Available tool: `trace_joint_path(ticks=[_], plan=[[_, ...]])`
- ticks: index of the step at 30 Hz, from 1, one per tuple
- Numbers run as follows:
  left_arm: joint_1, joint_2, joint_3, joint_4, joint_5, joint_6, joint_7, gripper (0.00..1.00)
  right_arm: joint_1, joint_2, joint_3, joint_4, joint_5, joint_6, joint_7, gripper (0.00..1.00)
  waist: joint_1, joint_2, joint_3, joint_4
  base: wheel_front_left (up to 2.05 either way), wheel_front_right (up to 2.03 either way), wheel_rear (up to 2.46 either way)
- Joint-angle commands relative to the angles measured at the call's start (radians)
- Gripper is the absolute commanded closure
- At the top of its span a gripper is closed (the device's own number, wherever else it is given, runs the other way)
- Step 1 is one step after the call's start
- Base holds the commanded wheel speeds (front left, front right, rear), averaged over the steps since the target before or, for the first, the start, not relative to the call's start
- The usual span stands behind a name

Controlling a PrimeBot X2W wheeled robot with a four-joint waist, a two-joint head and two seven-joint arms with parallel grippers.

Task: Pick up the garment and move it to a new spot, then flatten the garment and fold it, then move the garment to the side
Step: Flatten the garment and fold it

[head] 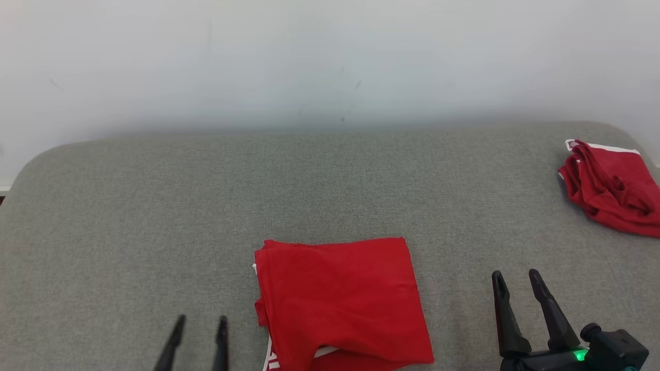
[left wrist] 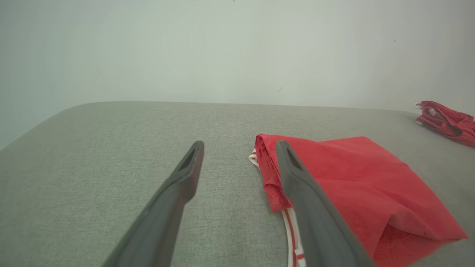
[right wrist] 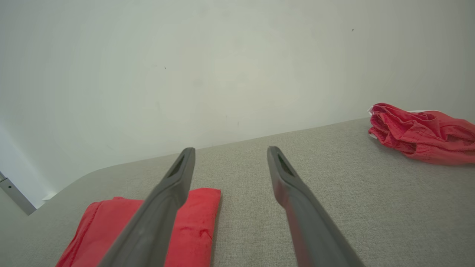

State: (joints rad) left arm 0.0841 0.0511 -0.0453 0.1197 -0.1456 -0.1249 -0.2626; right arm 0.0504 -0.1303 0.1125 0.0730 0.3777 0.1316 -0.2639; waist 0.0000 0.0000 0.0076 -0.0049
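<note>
while the grey cloth-covered surface [head: 129,216] stretches across the head view beneath a pale wall [head: 309,62], the left gripper [head: 201,318] shows at the lower left, its two dark fingers spread apart with nothing between them. its tips stand just left of the folded garment [head: 340,299], with a strip of bare grey cloth between them. in the left wrist view the same gripper [left wrist: 240,144] frames bare surface, and one finger crosses in front of the garment's [left wrist: 352,178] left edge.

the folded garment is red and roughly rectangular. it lies flat at the near middle of the surface, with its thicker folded side to the left. white trim peeks out at that left edge and again near the bottom, where the picture cuts the cloth off.

to the right of it, near but clear of the cloth, the right gripper [head: 515,273] points up the view with its fingers parted and empty, a green light glowing on its body. in the right wrist view this gripper [right wrist: 231,149] spans bare grey fabric, and the folded garment [right wrist: 196,215] sits at the lower left behind one finger.

at the far right, close to the back edge, a crumpled garment [head: 613,190] lies in a rumpled heap, red with white trim, well apart from both grippers.
</note>
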Motion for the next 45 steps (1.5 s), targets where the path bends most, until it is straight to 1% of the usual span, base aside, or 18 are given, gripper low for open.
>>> trace_joint_path(ticks=[1, 6, 10, 13, 17, 22, 23, 24, 25, 26, 27, 32, 36, 41, 45], plan=[[0.018, 0.001, -0.024, 0.019, 0.001, -0.005, -0.003, 0.00, -0.004, 0.001, 0.003, 0.000, -0.003, -0.003, 0.000, 0.00, 0.0000, 0.0000, 0.002, -0.001, 0.00, 0.00, 0.00], [0.010, 0.037, -0.166, 0.090, -0.033, -0.004, -0.003, 0.00, -0.018, -0.009, 0.009, 0.008, 0.005, -0.003, 0.000, 0.00, 0.0000, 0.0000, 0.013, -0.009, 0.00, 0.00, 0.00], [0.002, 0.049, -0.262, 0.158, -0.066, -0.004, -0.003, 0.00, -0.028, -0.013, 0.015, 0.015, 0.010, -0.003, 0.000, 0.00, 0.0000, 0.0000, 0.022, -0.019, 0.00, 0.00, 0.00], [-0.017, 0.045, -0.283, 0.199, -0.081, -0.004, -0.003, 0.00, -0.032, -0.014, 0.018, 0.020, 0.011, -0.003, 0.000, 0.00, 0.0000, 0.0000, 0.028, -0.030, 0.00, 0.00, 0.00], [-0.040, 0.035, -0.279, 0.240, -0.106, -0.004, -0.003, 0.00, -0.043, -0.014, 0.024, 0.021, 0.013, -0.003, 0.000, 0.00, 0.0000, 0.0000, 0.036, -0.045, 0.00, 0.00, 0.00], [-0.068, 0.038, -0.301, 0.303, -0.128, -0.004, -0.003, 0.00, -0.049, -0.017, 0.028, 0.025, 0.015, -0.003, 0.000, 0.00, 0.0000, 0.0000, 0.041, -0.062, 0.00, 0.00, 0.00], [-0.076, 0.040, -0.303, 0.311, -0.130, -0.005, -0.003, 0.29, -0.049, -0.017, 0.026, 0.025, 0.015, -0.003, 0.000, 0.00, 0.0000, 0.0000, 0.041, -0.064, 0.00, 0.00, 0.00], [-0.076, 0.040, -0.303, 0.311, -0.130, -0.005, -0.003, 0.29, -0.049, -0.017, 0.026, 0.025, 0.015, -0.003, 0.000, 0.00, 0.0000, 0.0000, 0.041, -0.064, 0.00, 0.00, 0.00], [-0.081, 0.043, -0.307, 0.322, -0.127, -0.005, -0.003, 0.65, -0.050, -0.017, 0.025, 0.025, 0.015, -0.003, 0.000, 0.00, 0.0000, 0.0000, 0.041, -0.066, 0.00, 0.00, 0.00], [-0.087, 0.046, -0.308, 0.328, -0.128, -0.005, -0.003, 0.96, -0.049, -0.016, 0.022, 0.024, 0.015, -0.003, 0.000, 0.00, 0.0000, 0.0000, 0.042, -0.067, 0.00, 0.00, 0.00], [-0.094, 0.047, -0.304, 0.328, -0.130, -0.005, -0.003, 1.00, -0.047, -0.016, 0.022, 0.024, 0.015, -0.003, 0.000, 0.00, 0.0000, 0.0000, 0.042, -0.068, 0.00, 0.00, 0.00], [-0.108, 0.061, -0.273, 0.295, -0.109, -0.005, -0.003, 1.00, -0.041, -0.012, 0.014, 0.022, 0.010, -0.003, 0.000, 0.00, 0.0000, 0.0000, 0.040, -0.065, 0.00, 0.00, 0.00], [-0.098, 0.077, -0.262, 0.241, -0.088, -0.005, -0.003, 1.00, -0.036, -0.010, 0.010, 0.022, 0.007, -0.003, 0.000, 0.00, 0.0000, 0.0000, 0.037, -0.062, 0.00, 0.00, 0.00], [-0.068, 0.096, -0.277, 0.186, -0.059, -0.005, -0.003, 1.00, -0.030, -0.010, -0.001, 0.025, 0.005, -0.003, 0.000, 0.00, 0.0000, 0.0000, 0.035, -0.057, 0.00, 0.00, 0.00], [-0.042, 0.101, -0.296, 0.203, -0.074, -0.004, -0.003, 1.00, -0.033, -0.013, -0.005, 0.031, 0.003, -0.003, 0.000, 0.00, 0.0000, 0.0000, 0.035, -0.055, 0.00, 0.00, 0.00]])
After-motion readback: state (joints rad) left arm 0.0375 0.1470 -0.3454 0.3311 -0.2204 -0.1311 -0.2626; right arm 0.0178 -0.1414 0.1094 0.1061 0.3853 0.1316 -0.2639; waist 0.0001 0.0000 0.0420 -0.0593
